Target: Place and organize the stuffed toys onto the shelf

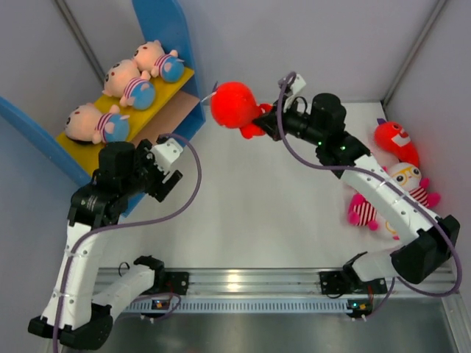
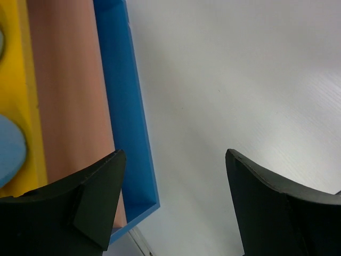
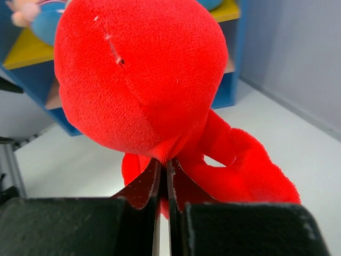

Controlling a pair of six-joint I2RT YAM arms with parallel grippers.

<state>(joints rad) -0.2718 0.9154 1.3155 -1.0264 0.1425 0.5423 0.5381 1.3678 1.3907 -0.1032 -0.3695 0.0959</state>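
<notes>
Red creature [image 1: 234,105] hangs pinched by a limb in my right hand [image 3: 164,172], off the bench [image 1: 257,213], just right of the shelf [image 1: 168,33]. My left hand [image 2: 173,162] stands wide and empty beside the shelf's near right corner. Three peach dolls [image 1: 126,82] lie on its yellow board [image 1: 168,90]. A second red toy [image 1: 396,140] and an owl [image 1: 405,176] lie far right.

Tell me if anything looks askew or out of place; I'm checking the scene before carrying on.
Nothing damaged. The right gripper, jaws shut, holds the red creature by a thin pinch of plush under its head. A second red creature and an owl lie heaped by the right wall.
</notes>
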